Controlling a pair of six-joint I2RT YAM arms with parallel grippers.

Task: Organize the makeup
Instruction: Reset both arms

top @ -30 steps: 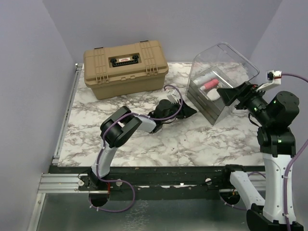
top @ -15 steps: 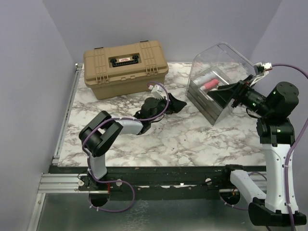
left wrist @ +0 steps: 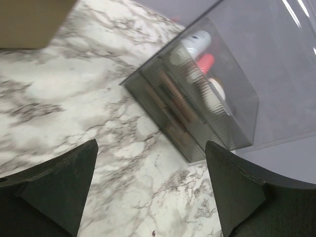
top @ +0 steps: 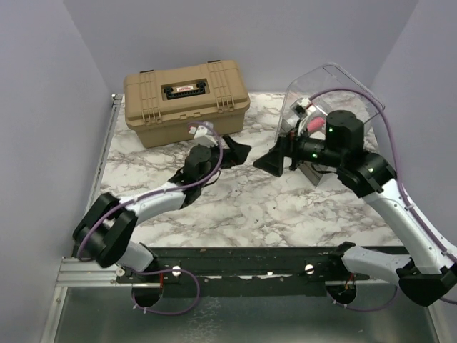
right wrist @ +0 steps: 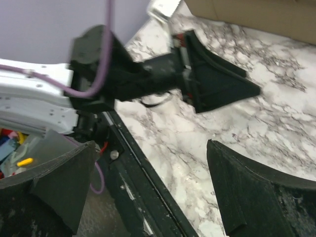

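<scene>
The makeup lies inside the clear bin [left wrist: 232,74]. In the left wrist view I see a white tube [left wrist: 195,42], a pink tube [left wrist: 205,62], a white oval piece [left wrist: 216,95] and thin pencils [left wrist: 174,96] behind the grey drawer fronts. My left gripper [top: 235,151] is open and empty over the table, left of the bin [top: 328,89]; it also shows in its own view [left wrist: 150,192]. My right gripper [top: 273,161] is open and empty just in front of the bin, facing the left gripper [right wrist: 217,84]. In its own view the right gripper [right wrist: 150,192] points across the table toward the left gripper.
A large tan hard case [top: 187,100] stands shut at the back left; its corner shows in the left wrist view [left wrist: 29,19]. The black front rail [right wrist: 148,197] runs along the table's near edge. Walls close in on both sides and behind.
My right arm swung away from the bin's right side, leftward over the table's middle. My left arm stretched out and its gripper moved left and back toward the tan case.
</scene>
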